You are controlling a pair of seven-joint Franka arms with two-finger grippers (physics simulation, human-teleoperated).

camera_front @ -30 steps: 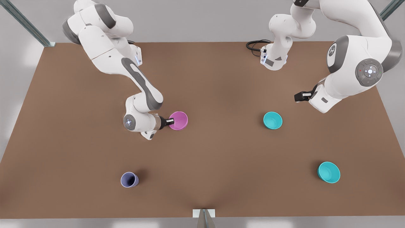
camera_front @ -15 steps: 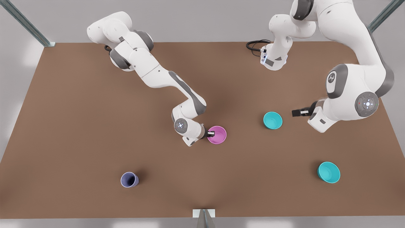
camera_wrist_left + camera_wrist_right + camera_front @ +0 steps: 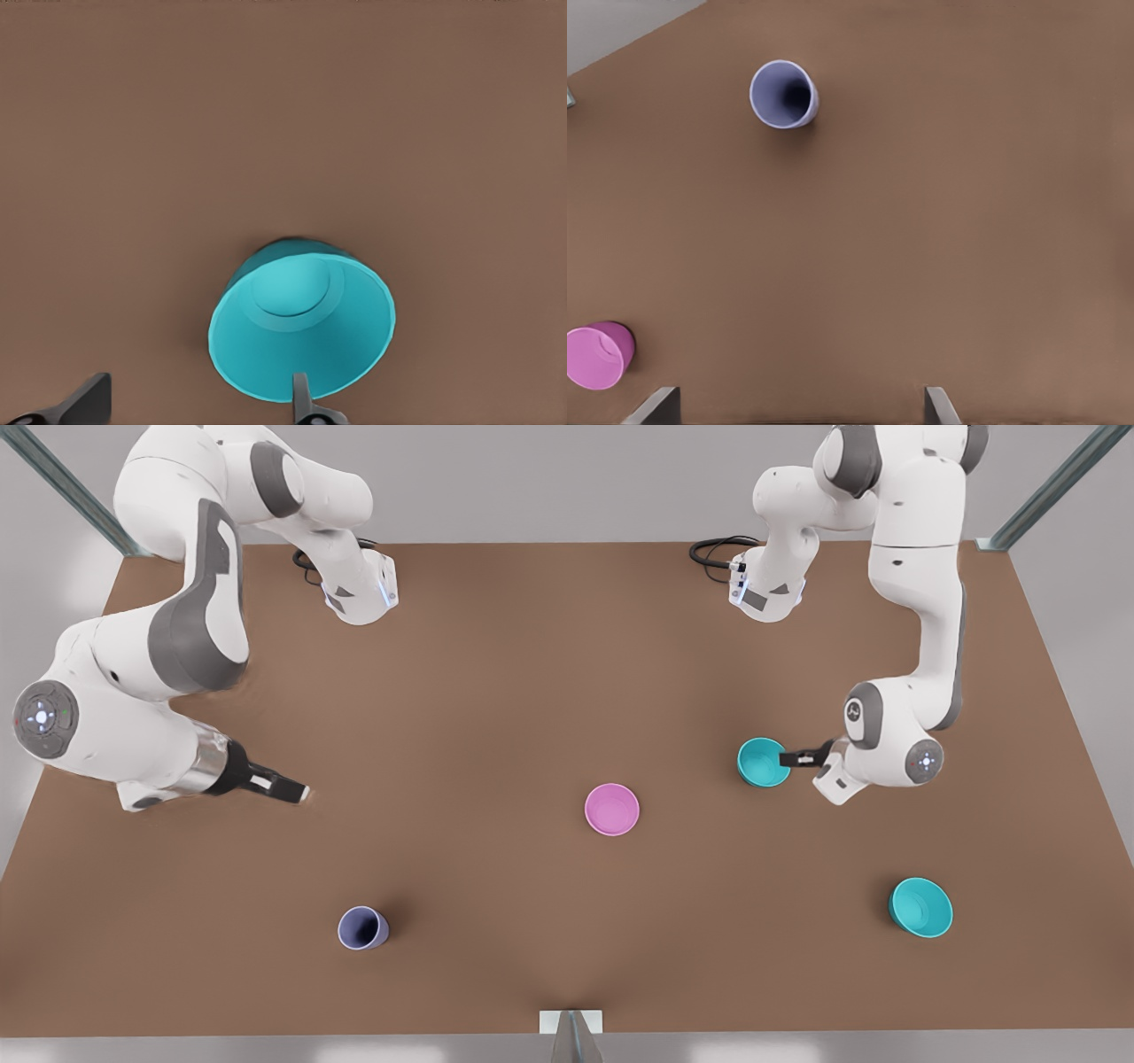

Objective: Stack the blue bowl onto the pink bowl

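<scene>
The table (image 3: 532, 673) is a flat, matt brown surface with no grain or sheen. The blue bowl (image 3: 763, 762), pink bowl (image 3: 611, 810) and lavender cup (image 3: 361, 928) look like smooth, plain, softly matt plastic. The arms' white shells (image 3: 921, 558) appear smooth and slightly glossy.

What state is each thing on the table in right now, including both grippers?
Blue bowl: upright on the table, left gripper's fingers straddling its rim.
Pink bowl: upright, standing free mid-table.
Second turquoise bowl: upright, untouched.
Lavender cup: upright, alone.
Left gripper: open, at the blue bowl's rim.
Right gripper: open, empty, at the front view's left.
</scene>
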